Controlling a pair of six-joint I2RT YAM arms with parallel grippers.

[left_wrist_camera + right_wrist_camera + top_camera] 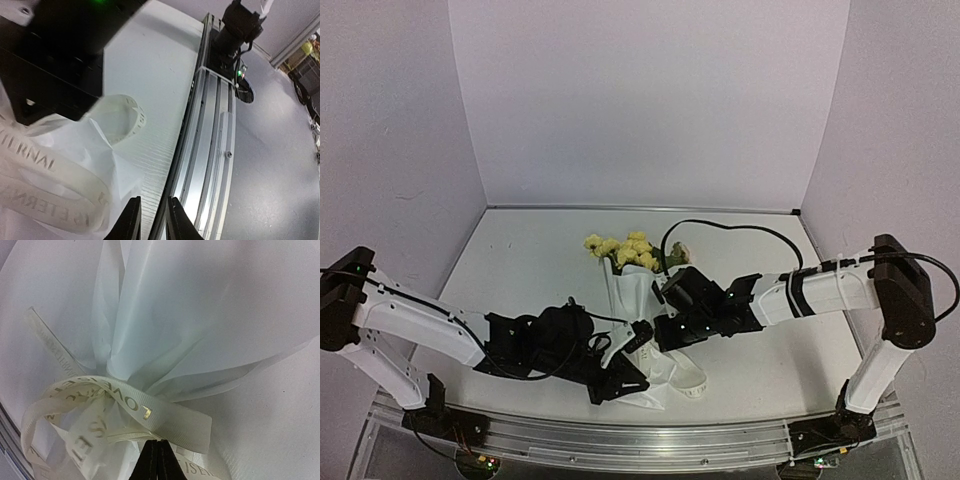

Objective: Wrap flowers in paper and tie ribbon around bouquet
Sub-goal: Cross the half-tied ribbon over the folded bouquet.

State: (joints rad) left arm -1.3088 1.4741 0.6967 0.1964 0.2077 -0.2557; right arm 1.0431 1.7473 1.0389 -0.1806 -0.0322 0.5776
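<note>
R fingers [150, 463] shut at ribbon [150, 412]; L fingers [131, 220] ajar.

Bouquet [638, 300] lies near centre of the top view, flower end toward the frame top. Pale yellow flowers [623, 248] with green leaves poke out of the wide mouth of the thin white paper [630, 285]. The paper is cone-shaped, gathered tight at the waist, with its tail flaring toward lower centre. Cream ribbon [150, 412] with gold lettering sits in loose loops at the gathered waist, one loop curling onto the table lower right of the paper.
</note>
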